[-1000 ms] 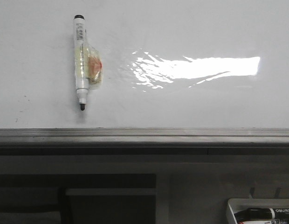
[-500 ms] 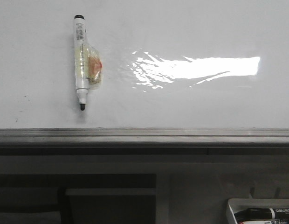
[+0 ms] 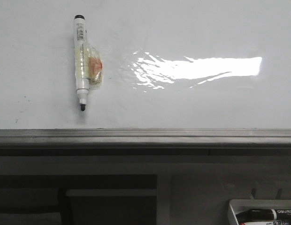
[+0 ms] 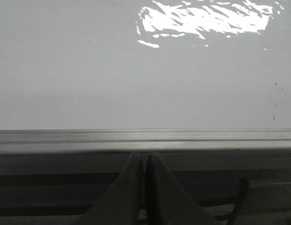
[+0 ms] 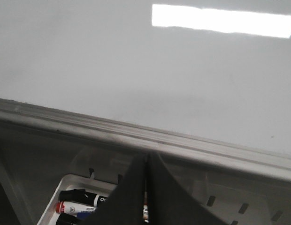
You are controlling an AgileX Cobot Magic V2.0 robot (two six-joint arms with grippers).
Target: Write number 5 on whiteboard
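The whiteboard is glossy white with a bright light reflection and a grey metal lower rail. It also shows in the left wrist view and the right wrist view. No number 5 shows on it; I see only small dark specks. A white marker, black tip down, is stuck to the board at upper left with yellowish tape. My left gripper is shut and empty below the rail. My right gripper is shut and empty above the marker tray. Neither gripper shows in the front view.
A small white tray with several markers sits low at the right, below the rail. A dark shelf opening lies under the board at the lower left.
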